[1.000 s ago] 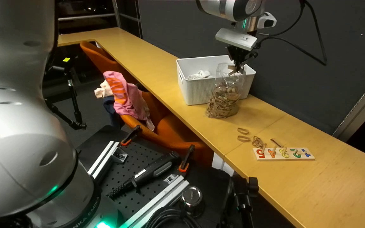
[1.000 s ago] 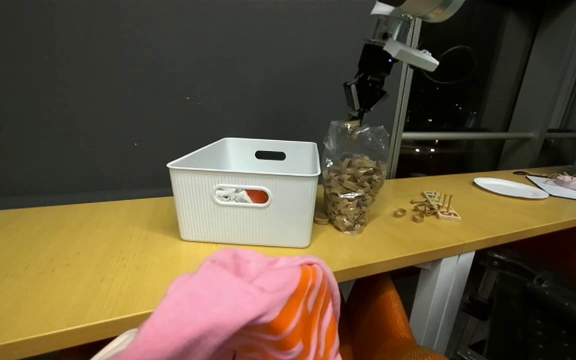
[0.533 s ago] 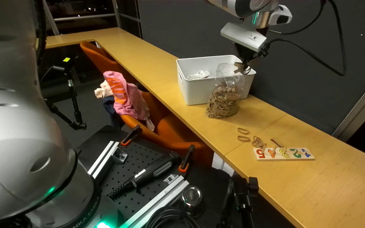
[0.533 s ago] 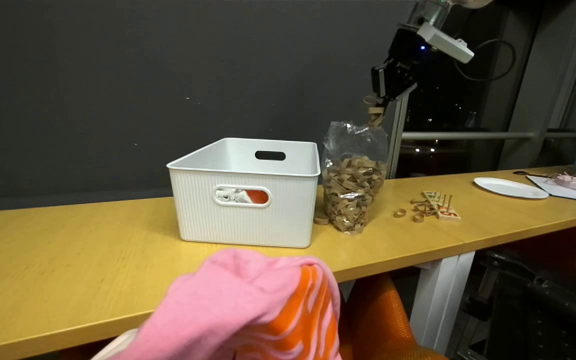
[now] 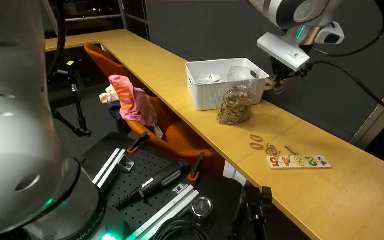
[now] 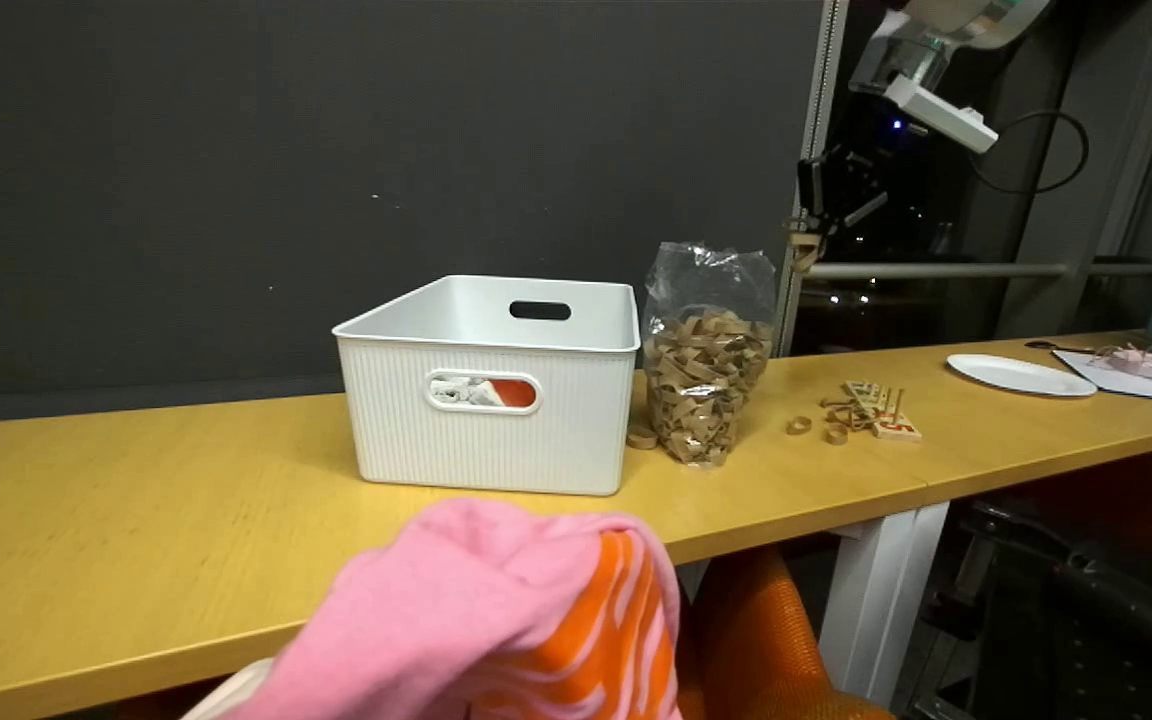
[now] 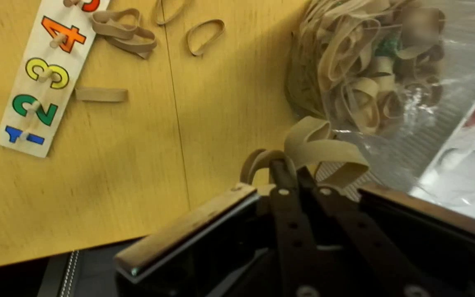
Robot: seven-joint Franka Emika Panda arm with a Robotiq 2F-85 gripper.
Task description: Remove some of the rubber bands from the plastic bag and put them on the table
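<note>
Tan rubber bands [image 7: 331, 151] hang pinched in the end effector [image 7: 294, 175].

The clear bag [image 6: 724, 284] stands upright on the desk [image 6: 146, 520], part-full of tan bands [image 6: 700, 368]; we see loose bands [image 7: 101, 95] nearby, others midair.

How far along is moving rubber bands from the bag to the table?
Partly done: several loose bands lie on the table, some beside the number strip. In hand: the shut pincer grips other bands, in the air outside the bag. Left: probably lowering those onto the table and letting go.
</note>
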